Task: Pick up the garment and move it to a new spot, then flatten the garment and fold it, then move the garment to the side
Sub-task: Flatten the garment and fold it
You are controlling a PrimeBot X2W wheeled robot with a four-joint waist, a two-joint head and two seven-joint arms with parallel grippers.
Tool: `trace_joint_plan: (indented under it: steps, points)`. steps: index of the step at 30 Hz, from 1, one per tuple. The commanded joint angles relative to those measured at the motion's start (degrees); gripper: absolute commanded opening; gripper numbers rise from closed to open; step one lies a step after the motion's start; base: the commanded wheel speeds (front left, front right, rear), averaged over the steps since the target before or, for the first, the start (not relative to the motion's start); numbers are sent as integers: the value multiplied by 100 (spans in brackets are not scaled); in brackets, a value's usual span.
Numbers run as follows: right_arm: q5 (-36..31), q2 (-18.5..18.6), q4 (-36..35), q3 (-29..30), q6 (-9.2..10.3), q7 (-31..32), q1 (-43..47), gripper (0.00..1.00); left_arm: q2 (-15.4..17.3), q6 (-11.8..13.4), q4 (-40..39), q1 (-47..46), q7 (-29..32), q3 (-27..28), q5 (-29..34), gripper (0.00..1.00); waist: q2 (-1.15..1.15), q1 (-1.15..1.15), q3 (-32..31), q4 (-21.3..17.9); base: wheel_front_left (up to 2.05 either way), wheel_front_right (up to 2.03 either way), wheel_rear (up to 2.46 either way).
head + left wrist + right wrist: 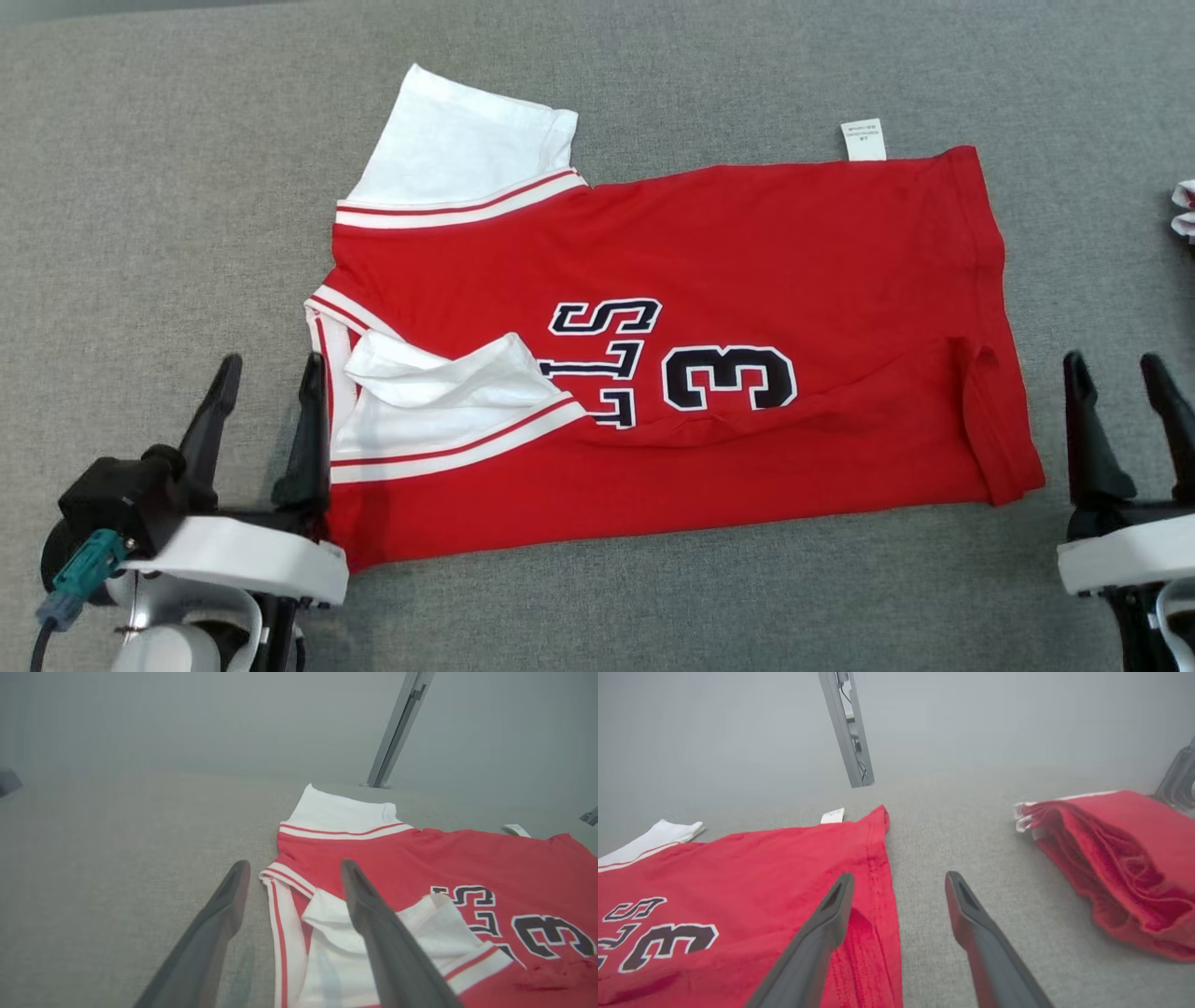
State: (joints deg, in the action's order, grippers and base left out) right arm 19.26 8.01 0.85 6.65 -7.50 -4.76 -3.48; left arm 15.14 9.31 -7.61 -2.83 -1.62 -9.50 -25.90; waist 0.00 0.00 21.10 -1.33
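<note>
A red jersey [747, 252] with white sleeves and a black number 3 lies on the grey cloth table, its near edge folded over lengthwise. One white sleeve [467, 140] sticks out at the far left, the other sleeve [439, 401] is folded onto the red body. My left gripper [271, 369] is open at the jersey's near left corner, its right finger over the collar edge [285, 896]. My right gripper [1116, 364] is open just right of the hem [878, 877], holding nothing.
A stack of folded red garments [1120, 858] lies to the right, its edge peeking in at the head view's right border [1184, 210]. A white care label [864, 140] sticks out beyond the jersey's far edge. A grey metal post [845, 728] rises behind the table.
</note>
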Motion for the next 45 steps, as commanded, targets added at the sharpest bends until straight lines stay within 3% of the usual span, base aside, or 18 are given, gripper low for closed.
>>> trace_joint_plan:
  steps: [1, 9, 19, 26, 35, 40, 45]
  points:
    - [-136, -52, -151, 71, 2, -102, -107, 100, 12, 20, -25, -158, -162, 15, 144, 100, 0, 0, -42, -9, 0, 0, 0]
    - [-694, -274, -961, 101, 2, -125, -286, 100, 147, 121, 31, -601, -448, -28, 551, 100, 0, 0, -219, -67, 0, 0, 0]
    - [-718, -363, -1155, 11, 2, 39, -227, 100, 182, 154, 16, -737, -351, -99, 607, 100, 0, 0, -126, -79, 0, 0, 0]
    - [-660, -401, -1185, -65, 2, 48, -387, 100, 231, -364, 618, -1940, -102, -301, 409, 100, 0, 0, 187, -146, 0, 0, 0]
    - [-527, -441, -908, -507, 2, -82, -747, 100, 369, -1237, 2794, -4071, 855, -580, 102, 100, 0, 0, 747, -772, 0, 0, 0]
    - [-458, -457, -727, -636, 2, -200, -883, 100, 473, -1454, 3921, -4903, 1379, -613, -99, 100, 0, 0, 1043, -1081, 0, 0, 0]
    - [-395, -467, -565, -737, 2, -317, -960, 100, 654, -1549, 4735, -5460, 1429, -573, -174, 100, 0, 0, 1271, -1272, 0, 0, 0]
